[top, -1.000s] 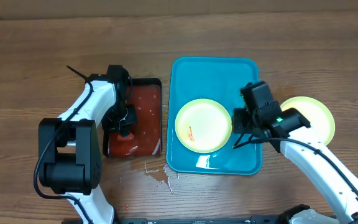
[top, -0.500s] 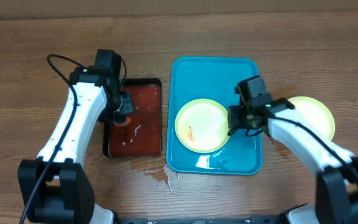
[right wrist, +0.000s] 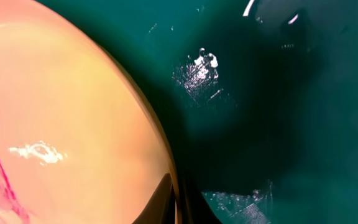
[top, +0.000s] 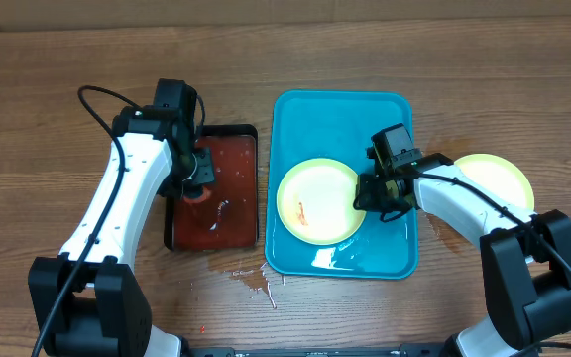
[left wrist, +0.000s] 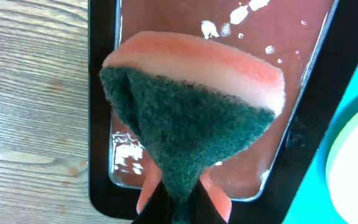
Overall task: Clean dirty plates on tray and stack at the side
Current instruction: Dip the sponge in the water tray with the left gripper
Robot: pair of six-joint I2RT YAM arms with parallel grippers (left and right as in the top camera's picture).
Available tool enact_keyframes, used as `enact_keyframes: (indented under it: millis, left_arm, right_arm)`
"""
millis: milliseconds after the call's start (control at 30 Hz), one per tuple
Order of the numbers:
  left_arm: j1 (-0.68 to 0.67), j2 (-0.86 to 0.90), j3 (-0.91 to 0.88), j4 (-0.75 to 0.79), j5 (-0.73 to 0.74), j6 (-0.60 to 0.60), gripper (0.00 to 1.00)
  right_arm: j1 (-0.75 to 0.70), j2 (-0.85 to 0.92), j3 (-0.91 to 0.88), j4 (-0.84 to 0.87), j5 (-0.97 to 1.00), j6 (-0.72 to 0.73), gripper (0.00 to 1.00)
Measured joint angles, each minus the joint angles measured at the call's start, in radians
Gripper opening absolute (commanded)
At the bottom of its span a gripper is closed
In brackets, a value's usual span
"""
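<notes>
On the turquoise tray (top: pixel 335 114) lies a pale yellow-green plate (top: pixel 310 188) with a red-orange smear left of its centre. My right gripper (top: pixel 362 195) is shut on that plate's right rim. In the right wrist view the plate (right wrist: pixel 61 112) fills the left side and its rim runs down between the closed jaws of the right gripper (right wrist: pixel 180 200), over the tray (right wrist: pixel 291 93). A second plate (top: pixel 499 183) lies on the table right of the tray. My left gripper (left wrist: pixel 179 208) is shut on a green-and-orange sponge (left wrist: pixel 191 106), held over the dark red tray.
The black-rimmed dark red tray (top: pixel 231 129) holds reddish water and sits left of the turquoise tray; its rim (left wrist: pixel 101 180) shows in the left wrist view. A small puddle (top: pixel 251 273) wets the table in front of it.
My right gripper slid left to the plate's right rim and shut on it; the plate shifted slightly left. The left arm with the sponge has barely moved over the last half second.
</notes>
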Motion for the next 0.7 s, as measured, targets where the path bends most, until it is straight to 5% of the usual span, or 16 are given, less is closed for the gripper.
enact_keyframes:
  millis: [700]
  left_arm:
    - [-0.079,0.013,0.066,0.043,-0.004,0.026,0.04]
  right_arm:
    - [0.0,0.0,0.006,-0.048,-0.017,0.068,0.04]
